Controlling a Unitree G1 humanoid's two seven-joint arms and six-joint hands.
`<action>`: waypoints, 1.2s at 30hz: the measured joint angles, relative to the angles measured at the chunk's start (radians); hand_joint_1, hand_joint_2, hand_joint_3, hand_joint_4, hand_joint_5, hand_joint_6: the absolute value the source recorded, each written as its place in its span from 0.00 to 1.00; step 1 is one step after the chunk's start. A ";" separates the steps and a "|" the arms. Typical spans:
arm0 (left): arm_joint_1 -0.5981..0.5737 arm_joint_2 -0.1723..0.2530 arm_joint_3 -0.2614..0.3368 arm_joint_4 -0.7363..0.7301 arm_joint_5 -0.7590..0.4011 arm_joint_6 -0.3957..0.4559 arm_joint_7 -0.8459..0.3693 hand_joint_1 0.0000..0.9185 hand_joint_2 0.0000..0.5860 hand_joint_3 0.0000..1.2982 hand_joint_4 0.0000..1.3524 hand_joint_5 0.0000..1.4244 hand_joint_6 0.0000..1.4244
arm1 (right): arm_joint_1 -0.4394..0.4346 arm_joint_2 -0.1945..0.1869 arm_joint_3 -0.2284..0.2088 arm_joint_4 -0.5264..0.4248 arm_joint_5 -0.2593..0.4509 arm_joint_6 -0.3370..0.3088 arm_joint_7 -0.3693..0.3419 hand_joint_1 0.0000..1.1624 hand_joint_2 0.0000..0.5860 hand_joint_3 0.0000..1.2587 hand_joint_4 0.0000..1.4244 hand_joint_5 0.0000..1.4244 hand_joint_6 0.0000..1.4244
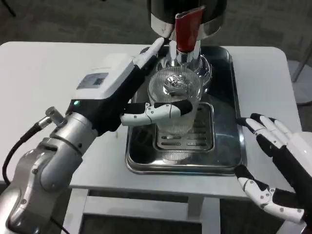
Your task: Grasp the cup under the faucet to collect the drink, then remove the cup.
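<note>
Under the faucet [186,30], left hand [127,92] fingers [161,110] open, letting go of the cup [174,100] on the grate; right hand [273,161] splayed, empty.

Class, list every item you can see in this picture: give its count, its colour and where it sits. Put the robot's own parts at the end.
table: one, white, fills the middle of the view.
tray: one, shiny steel, on the table's centre.
drain grate: one, steel, slotted, set into the tray.
dispenser: one, steel and dark, at the tray's far end.
faucet lever: one, red, on the dispenser's front.
cup: one, clear ribbed plastic, below the faucet lever, over the grate.
left hand: one, white and black, letting go of the cup.
right hand: one, white and black, fingers apart, holds nothing, at the table's right edge.
</note>
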 measured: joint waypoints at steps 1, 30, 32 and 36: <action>0.007 0.001 0.006 -0.014 -0.002 0.000 0.000 0.14 0.21 0.00 0.00 0.10 0.28 | 0.001 0.000 0.000 0.000 0.000 0.000 0.000 0.32 0.83 0.06 0.00 0.00 0.08; 0.133 0.127 0.412 -0.415 -0.616 0.014 -0.227 0.00 0.29 0.18 0.14 0.20 0.26 | -0.008 0.018 0.036 -0.008 -0.013 0.027 0.000 0.33 0.84 0.07 0.00 0.00 0.08; 0.080 0.142 0.413 -0.406 -0.717 0.038 -0.285 0.00 0.27 0.16 0.12 0.19 0.25 | -0.009 0.019 0.037 -0.012 -0.019 0.031 0.000 0.33 0.84 0.07 0.00 0.00 0.08; 0.004 0.153 0.405 -0.389 -0.855 0.117 -0.373 0.00 0.26 0.15 0.11 0.19 0.24 | -0.008 0.019 0.039 -0.021 -0.021 0.036 0.000 0.33 0.84 0.08 0.00 0.00 0.08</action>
